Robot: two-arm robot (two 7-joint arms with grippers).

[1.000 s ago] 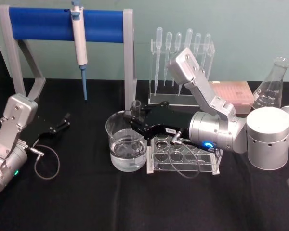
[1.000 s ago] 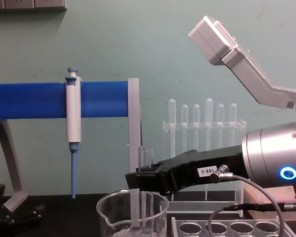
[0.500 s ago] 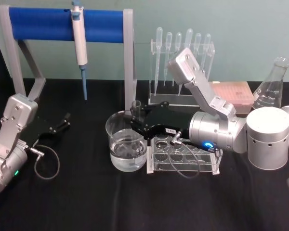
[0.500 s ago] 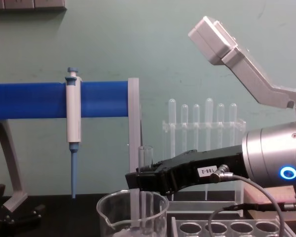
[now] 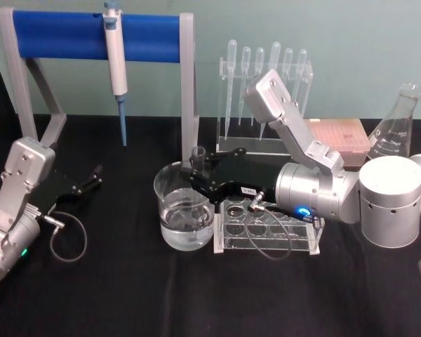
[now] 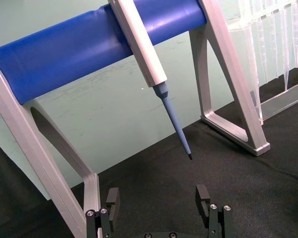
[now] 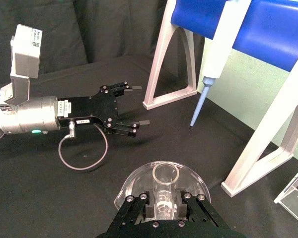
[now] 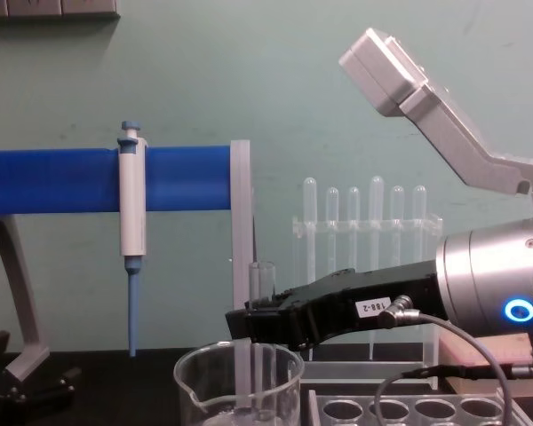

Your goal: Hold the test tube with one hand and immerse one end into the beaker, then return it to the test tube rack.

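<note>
1. Left gripper [image 5: 96,175], well left of the beaker [image 5: 170,210], jaws spread wide and empty.
2. Right gripper [image 5: 200,172], over the beaker's far rim, clamps the upright test tube [image 5: 198,152], whose lower end dips inside the beaker.
3. Test tube rack [image 5: 266,242] stands just right of the beaker.

Soft, even light fell from above — bright on the pale green wall [image 8: 249,71], swallowed by the matte black tablecloth [image 5: 126,295], which showed hardly a shadow. Small glints sat on the wide clear glass beaker [image 5: 167,200] and the silver cylindrical wrist [image 5: 316,193]; its blue ring light [image 8: 518,311] glowed.
</note>
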